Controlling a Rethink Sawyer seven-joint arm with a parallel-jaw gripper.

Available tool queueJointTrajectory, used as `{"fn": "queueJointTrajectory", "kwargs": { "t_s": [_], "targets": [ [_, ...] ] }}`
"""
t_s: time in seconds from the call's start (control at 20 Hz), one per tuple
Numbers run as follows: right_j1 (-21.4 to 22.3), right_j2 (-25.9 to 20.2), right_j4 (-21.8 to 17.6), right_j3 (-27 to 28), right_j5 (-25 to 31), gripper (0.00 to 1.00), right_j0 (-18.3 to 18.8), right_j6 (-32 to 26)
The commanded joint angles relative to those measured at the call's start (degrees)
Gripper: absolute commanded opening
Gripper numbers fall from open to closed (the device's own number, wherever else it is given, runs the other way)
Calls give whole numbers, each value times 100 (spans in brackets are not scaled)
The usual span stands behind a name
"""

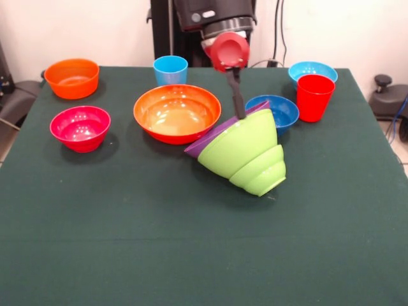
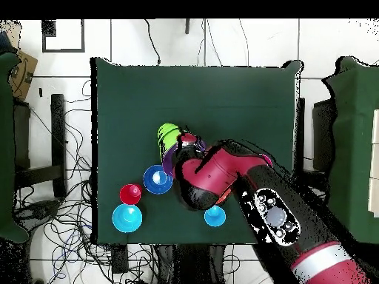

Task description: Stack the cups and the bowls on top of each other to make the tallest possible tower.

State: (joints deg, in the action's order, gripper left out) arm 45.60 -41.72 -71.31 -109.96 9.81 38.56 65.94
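The gripper [image 1: 239,109] reaches down into the tilted pile of nested bowls, its dark finger against the rim of the large purple bowl [image 1: 207,139]; whether it is spread or pinching cannot be told. The front view shows the pile tipped on its side: purple bowl, large lime green bowl [image 1: 239,145], smaller lime green bowl [image 1: 264,172], leaning beside the large orange bowl [image 1: 176,113]. The overhead view hides most of this under the arm [image 2: 244,185], showing only the green bowls and part of the purple one. Behind the pile sit the dark blue bowl [image 1: 277,109], red cup [image 1: 314,97], light blue bowl [image 1: 312,69] and light blue cup [image 1: 170,69]. The small orange bowl [image 1: 72,78] and magenta-red bowl [image 1: 80,127] stand well apart near one edge. The near half of the bench [image 1: 191,255] lies open.
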Motion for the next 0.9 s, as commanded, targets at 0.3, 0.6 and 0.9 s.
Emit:
{"fn": "queueJointTrajectory", "kwargs": {
  "t_s": [0.3, 0.6, 0.9],
  "targets": [
    [-482, 1310, -515, 850, -525, 100, -969, 1084],
    [-602, 1361, -319, 850, -459, 100, -930, 809],
    [-645, 1203, -172, 757, -259, 100, -685, 529]
  ]
}}
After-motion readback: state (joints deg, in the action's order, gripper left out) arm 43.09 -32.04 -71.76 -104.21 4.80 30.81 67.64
